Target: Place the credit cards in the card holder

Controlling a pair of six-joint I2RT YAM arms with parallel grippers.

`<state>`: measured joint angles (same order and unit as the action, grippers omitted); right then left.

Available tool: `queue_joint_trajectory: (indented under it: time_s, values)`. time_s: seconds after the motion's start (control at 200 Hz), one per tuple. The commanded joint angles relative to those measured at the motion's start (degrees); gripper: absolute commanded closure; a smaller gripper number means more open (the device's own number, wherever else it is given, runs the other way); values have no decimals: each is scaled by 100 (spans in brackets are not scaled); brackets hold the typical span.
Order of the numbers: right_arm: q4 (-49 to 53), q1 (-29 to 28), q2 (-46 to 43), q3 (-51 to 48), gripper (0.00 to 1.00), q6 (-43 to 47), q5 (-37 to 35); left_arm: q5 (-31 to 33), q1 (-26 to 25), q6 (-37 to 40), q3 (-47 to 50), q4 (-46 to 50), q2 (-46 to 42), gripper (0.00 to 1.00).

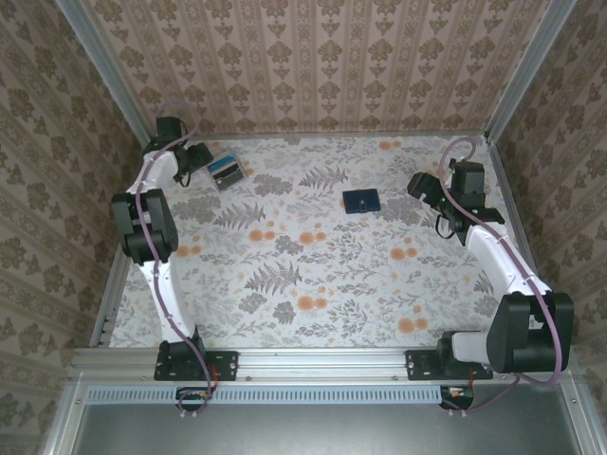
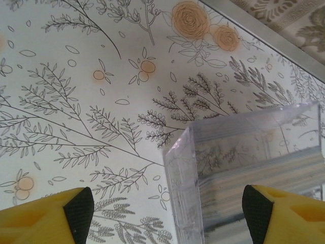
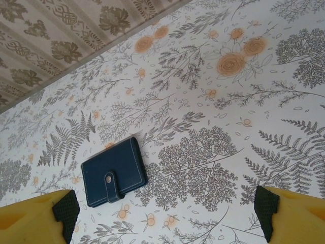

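Floral tbl: credit cards prob. in rack.

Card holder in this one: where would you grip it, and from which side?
Probably from straight above: the card holder lies flat and closed on the table, with nothing against its edges. Set the jaws across the two edges clear of its snap tab, pinching the folded body.

Dark navy card holder with pale stitching. The table is white with grey fern and leaf print and orange flowers. Beige-brown damask-striped walls; clear rack, pale striped stack inside.
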<state>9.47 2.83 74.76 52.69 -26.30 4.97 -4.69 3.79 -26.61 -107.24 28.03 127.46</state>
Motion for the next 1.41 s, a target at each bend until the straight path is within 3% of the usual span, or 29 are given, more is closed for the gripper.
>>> queue_joint_trajectory:
  time_s: [0.0, 0.355, 0.765, 1.085, 1.4]
  values:
    - [47, -37, 51, 102, 8, 58, 156, -34, 5, -336, -350, 271, 262, 20]
    - [58, -148, 80, 31, 8, -50, 241, 55, -148, -827, -293, 351, 447, 28]
    - [207, -301, 136, 90, 9, -234, 312, -382, -472, -1598, 819, 248, -158, 31]
    - [221, -535, 194, 146, 9, -353, 345, -479, -1069, -2857, 1937, -45, -1014, 34]
    - [230, -774, 417, 274, 10, -491, 355, -1027, -2070, -2841, 2176, 87, -1552, 29]
